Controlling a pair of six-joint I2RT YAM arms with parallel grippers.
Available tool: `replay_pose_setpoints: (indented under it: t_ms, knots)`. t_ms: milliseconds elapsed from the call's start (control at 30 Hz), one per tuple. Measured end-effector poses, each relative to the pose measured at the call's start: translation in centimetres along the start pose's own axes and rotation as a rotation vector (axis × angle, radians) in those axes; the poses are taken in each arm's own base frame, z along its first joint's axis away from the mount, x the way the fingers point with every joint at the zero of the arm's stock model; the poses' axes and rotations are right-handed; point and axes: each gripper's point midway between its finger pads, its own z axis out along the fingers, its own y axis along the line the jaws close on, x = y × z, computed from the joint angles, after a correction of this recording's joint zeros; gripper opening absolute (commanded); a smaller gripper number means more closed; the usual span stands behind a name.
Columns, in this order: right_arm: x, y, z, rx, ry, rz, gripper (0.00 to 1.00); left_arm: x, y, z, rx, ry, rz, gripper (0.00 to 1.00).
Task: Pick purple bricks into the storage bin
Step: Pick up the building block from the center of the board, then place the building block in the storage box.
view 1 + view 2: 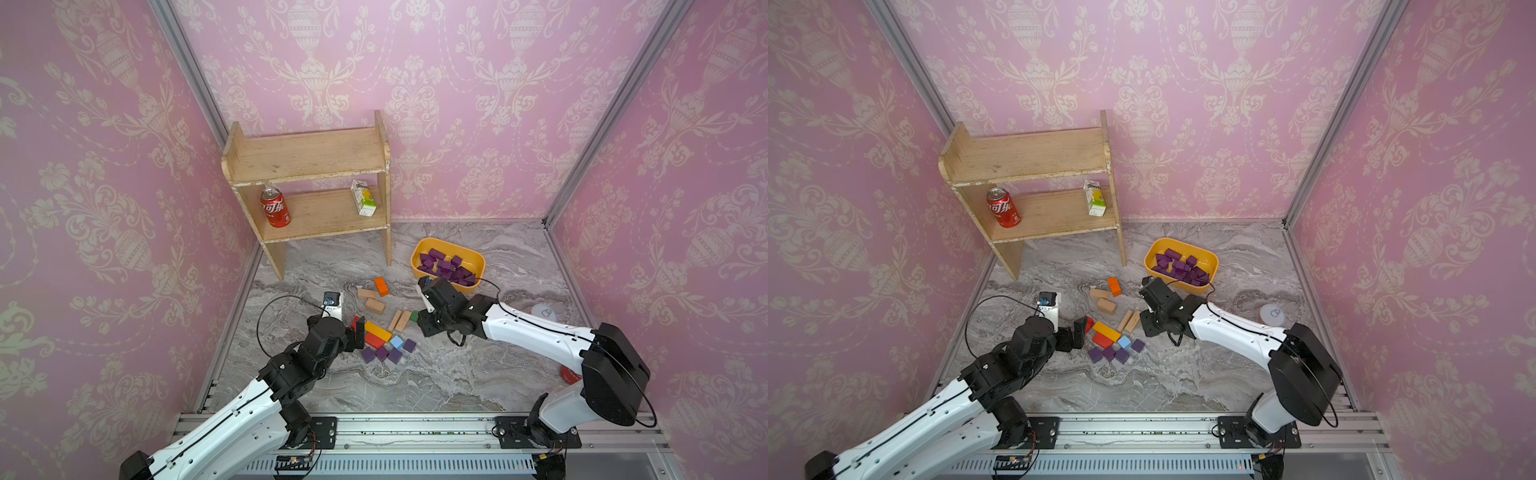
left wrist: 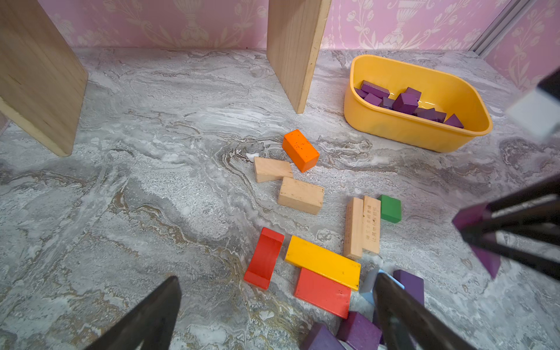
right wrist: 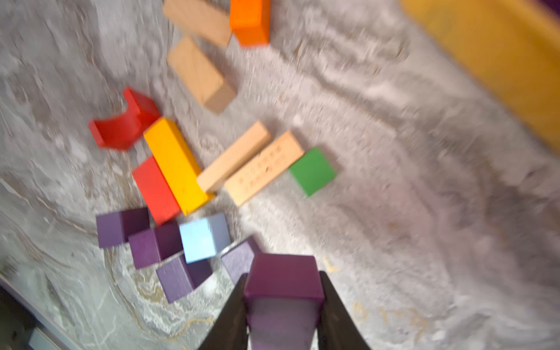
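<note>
Purple bricks (image 1: 446, 266) lie heaped in the storage bin (image 1: 471, 254); four others sit on the table (image 1: 415, 386). Right fingers (image 3: 336, 321) pinch another purple brick (image 3: 283, 278) above the table; left fingers (image 2: 151, 318) spread wide, empty.

The left arm (image 1: 232, 419) and right arm (image 1: 536, 328) were clad in white shells with black joints; black cables (image 1: 291, 296) were looped beyond the rail (image 1: 415, 432).

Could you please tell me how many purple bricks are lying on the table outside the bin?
4. Three purple bricks sit in a row nearer the robot than the blue cube; a fourth is beside the cube. The right gripper holds another purple brick; none appears hidden.
</note>
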Motion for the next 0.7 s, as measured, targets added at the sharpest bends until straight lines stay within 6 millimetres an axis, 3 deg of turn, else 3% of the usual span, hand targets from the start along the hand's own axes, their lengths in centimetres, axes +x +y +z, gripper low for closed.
replay_pose_setpoints:
  t_ms: [133,300,500,633,700]
  knots:
    - [-6.5,-3.2,-1.4,0.018,-0.113,0.057,0.3,0.2,-0.2,0.4,-0.001,0.01,0.004,0.99]
    - [-11.8,-8.3,-0.6,0.081,-0.177,0.127,0.29,0.3,-0.3,0.7,-0.001,0.013,0.005,0.99]
    - [-13.6,-14.2,3.8,0.148,-0.125,0.208,0.34,0.2,-0.4,0.5,0.01,0.004,-0.008,0.99]
    - [-13.6,-16.8,5.8,0.182,-0.081,0.239,0.61,0.2,-0.4,0.4,0.016,0.002,-0.013,0.99]
    - [-13.9,-17.5,6.2,0.19,-0.076,0.244,0.68,0.3,-0.5,0.4,0.022,0.006,-0.013,0.99]
